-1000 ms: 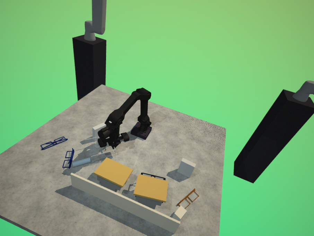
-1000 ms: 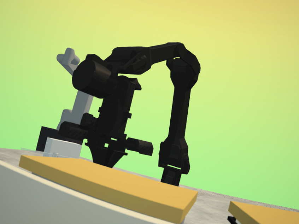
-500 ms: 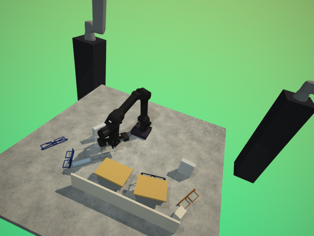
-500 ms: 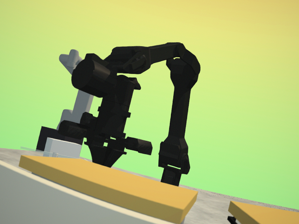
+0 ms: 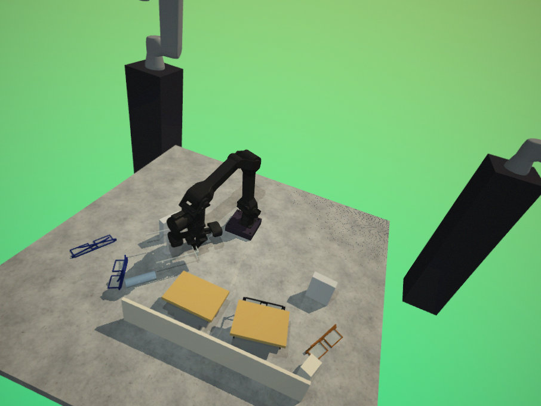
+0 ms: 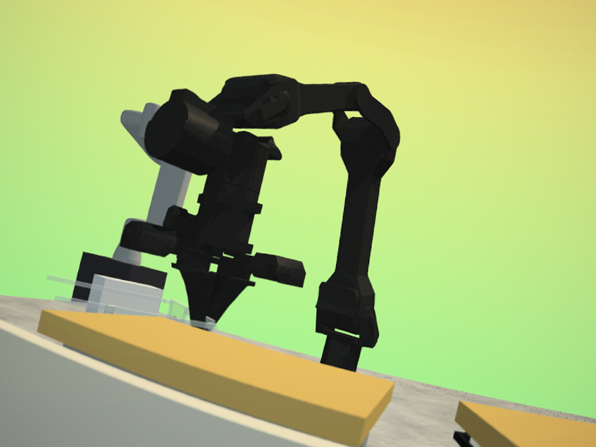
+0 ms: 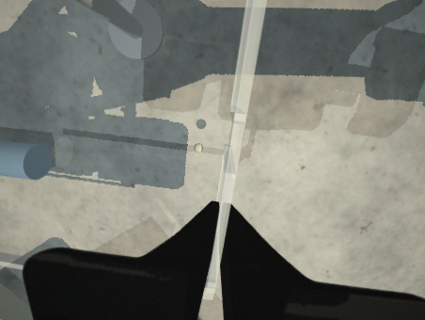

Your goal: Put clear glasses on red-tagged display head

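My gripper (image 5: 196, 247) (image 6: 201, 326) (image 7: 219, 210) is shut on a thin bar of the clear glasses (image 5: 174, 258) (image 6: 68, 280) (image 7: 249, 56). In the wrist view the bar runs from between the fingers up to the top edge. In the exterior view the glasses hang at the fingertips, behind the left yellow slab, their thin bars reaching left in front of a white block. The glasses are see-through and hard to make out. No red tag shows, and I cannot pick out either display head.
Two yellow slabs (image 5: 196, 295) (image 5: 260, 322) stand behind a long low wall (image 5: 209, 349), black glasses (image 5: 264, 302) under the right one. Blue glasses (image 5: 92, 246) (image 5: 123, 273), a blue cylinder (image 5: 140, 278) (image 7: 35, 162), a grey block (image 5: 322, 288), brown glasses (image 5: 323, 340) and a cream block (image 5: 311, 365) are around.
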`<state>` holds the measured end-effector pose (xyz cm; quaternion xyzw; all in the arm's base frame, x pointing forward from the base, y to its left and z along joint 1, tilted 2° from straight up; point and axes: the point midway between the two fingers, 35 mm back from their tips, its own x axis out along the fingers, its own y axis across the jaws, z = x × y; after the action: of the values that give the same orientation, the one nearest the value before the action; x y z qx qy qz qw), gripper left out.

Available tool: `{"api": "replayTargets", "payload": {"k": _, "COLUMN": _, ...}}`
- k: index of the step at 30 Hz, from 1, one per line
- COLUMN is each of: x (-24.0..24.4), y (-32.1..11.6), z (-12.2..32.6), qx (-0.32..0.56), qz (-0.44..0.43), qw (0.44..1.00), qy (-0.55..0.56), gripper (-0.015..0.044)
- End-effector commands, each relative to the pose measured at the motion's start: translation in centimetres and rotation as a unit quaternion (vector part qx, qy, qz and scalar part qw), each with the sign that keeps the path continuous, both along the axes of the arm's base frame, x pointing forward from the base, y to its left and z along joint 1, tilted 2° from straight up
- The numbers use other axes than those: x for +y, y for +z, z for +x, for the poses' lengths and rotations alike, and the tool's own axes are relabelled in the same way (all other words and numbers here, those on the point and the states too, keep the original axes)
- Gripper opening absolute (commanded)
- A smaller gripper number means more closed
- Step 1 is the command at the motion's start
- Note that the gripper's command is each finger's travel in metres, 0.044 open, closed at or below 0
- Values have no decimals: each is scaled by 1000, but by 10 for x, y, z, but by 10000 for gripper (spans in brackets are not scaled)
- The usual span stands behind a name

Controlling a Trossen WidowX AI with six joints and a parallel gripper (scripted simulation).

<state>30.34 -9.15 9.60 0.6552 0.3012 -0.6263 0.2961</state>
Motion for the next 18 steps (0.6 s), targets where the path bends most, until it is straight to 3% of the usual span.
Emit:
{"api": "replayTargets", "payload": {"k": 1, "x": -3, "y": 24, "z": 1, "qx": -11, "qz": -3, "qw": 1000, "qy": 1, "gripper": 0}}
{"api": "replayTargets", "payload": {"k": 18, "x": 34, "y": 41, "z": 2, "qx": -7, "qz": -45, "qw": 999, "qy": 23, "gripper": 0}}
